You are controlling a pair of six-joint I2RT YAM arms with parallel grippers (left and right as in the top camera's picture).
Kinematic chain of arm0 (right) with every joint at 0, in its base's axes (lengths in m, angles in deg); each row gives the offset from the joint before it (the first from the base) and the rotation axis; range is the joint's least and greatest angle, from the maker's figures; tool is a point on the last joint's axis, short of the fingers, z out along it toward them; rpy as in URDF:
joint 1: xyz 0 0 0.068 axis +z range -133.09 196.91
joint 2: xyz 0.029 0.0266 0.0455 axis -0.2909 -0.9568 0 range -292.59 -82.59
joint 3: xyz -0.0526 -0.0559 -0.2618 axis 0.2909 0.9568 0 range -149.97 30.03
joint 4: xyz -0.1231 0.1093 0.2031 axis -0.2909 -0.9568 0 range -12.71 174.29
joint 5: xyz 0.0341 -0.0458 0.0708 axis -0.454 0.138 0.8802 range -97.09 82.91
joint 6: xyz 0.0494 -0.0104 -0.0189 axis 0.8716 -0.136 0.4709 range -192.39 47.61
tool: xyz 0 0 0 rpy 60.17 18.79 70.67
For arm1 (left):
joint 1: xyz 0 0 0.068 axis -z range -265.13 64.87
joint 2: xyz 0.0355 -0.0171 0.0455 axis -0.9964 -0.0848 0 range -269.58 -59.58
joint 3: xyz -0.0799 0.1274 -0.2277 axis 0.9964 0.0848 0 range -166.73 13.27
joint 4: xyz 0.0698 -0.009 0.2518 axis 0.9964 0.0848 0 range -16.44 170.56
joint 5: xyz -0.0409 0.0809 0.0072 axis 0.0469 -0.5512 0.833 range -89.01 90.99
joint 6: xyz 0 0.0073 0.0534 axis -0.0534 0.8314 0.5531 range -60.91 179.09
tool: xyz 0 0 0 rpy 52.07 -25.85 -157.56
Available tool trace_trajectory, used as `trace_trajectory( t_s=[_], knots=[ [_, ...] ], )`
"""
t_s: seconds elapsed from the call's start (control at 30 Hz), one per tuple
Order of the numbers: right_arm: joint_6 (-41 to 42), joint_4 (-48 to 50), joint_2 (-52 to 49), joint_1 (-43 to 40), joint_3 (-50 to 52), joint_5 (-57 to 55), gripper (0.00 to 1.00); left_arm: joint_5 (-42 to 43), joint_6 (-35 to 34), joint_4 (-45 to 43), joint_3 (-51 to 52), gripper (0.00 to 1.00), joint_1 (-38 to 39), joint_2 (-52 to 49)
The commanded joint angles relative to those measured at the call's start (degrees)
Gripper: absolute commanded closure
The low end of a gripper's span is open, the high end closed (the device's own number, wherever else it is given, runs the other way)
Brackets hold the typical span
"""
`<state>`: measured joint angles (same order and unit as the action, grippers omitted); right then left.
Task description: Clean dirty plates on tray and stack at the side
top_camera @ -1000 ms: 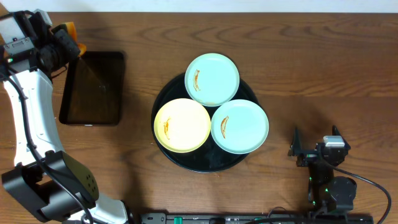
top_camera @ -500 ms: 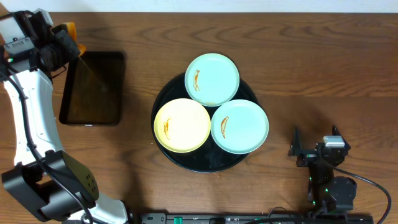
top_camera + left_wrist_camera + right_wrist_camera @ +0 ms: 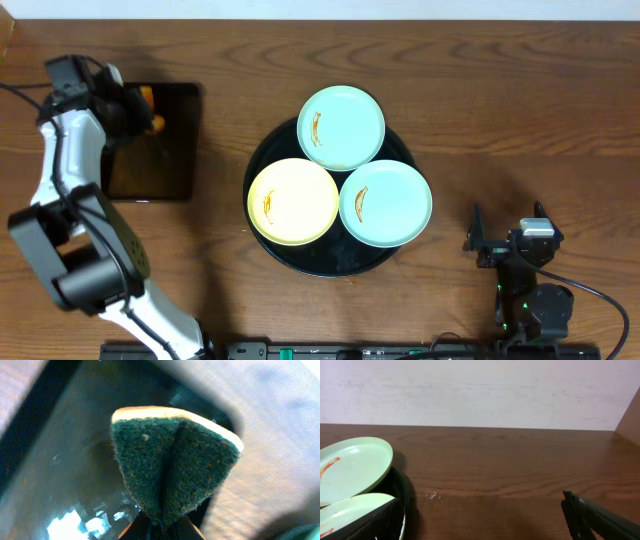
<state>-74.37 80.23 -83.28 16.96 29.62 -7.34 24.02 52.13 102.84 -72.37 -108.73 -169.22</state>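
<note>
– Black and low-rimmed, the round tray [image 3: 330, 262] sits mid-table [image 3: 520, 100], well apart from the left gripper [image 3: 150, 110]. All three plates lie on it, none stacked at the side.
– And the jaws?
– The left ones are pinched hard on a green-faced sponge [image 3: 172, 467], folded between them. Directly below it is the rectangular tray [image 3: 170, 160]; they do not touch. The right gripper [image 3: 480, 502] stands wide and empty, plates off to its left.
– Which step, then?
– I'd judge sponge in hand, scrubbing not begun. The yellow plate [image 3: 300, 205] and both mint plates [image 3: 345, 125] each show an orange smear [image 3: 268, 205].
– Next?
– Probably lower the sponge into the rectangular tray.
</note>
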Motion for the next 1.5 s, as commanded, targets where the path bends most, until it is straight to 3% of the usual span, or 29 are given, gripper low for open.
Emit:
trace_trajectory(
  t_s=[0.0,0.2,0.5,0.73,0.9,1.07,1.3,1.47],
  knots=[
    [-0.44,-0.24,0.31,-0.50,0.09,-0.35,0.01,4.28,1.38,-2.67,-4.31,0.92,-0.61,10.25],
    [-0.42,-0.24,0.31,-0.50,0.09,-0.35,0.01,-4.68,1.38,-3.02,-3.48,0.93,-0.48,12.98],
    [-0.42,-0.24,0.31,-0.50,0.09,-0.35,0.01,-4.07,2.03,-1.57,0.22,0.92,-0.85,-2.97],
    [-0.44,-0.24,0.31,-0.50,0.09,-0.35,0.01,-0.55,2.05,-1.36,-2.51,0.93,-1.51,8.52],
    [-0.44,-0.24,0.31,-0.50,0.09,-0.35,0.01,-2.99,3.56,-4.33,-2.45,0.93,-1.51,17.44],
    [-0.44,-0.24,0.31,-0.50,0.09,-0.35,0.01,-4.26,3.52,-4.13,1.20,0.92,-1.29,14.43],
    [-0.44,-0.24,0.31,-0.50,0.09,-0.35,0.01,-4.22,3.74,-4.74,5.81,0.93,-1.11,1.51],
    [-0.44,-0.24,0.31,-0.50,0.09,-0.35,0.01,-4.26,3.76,-1.14,2.34,0.93,-1.09,10.62]
  ],
)
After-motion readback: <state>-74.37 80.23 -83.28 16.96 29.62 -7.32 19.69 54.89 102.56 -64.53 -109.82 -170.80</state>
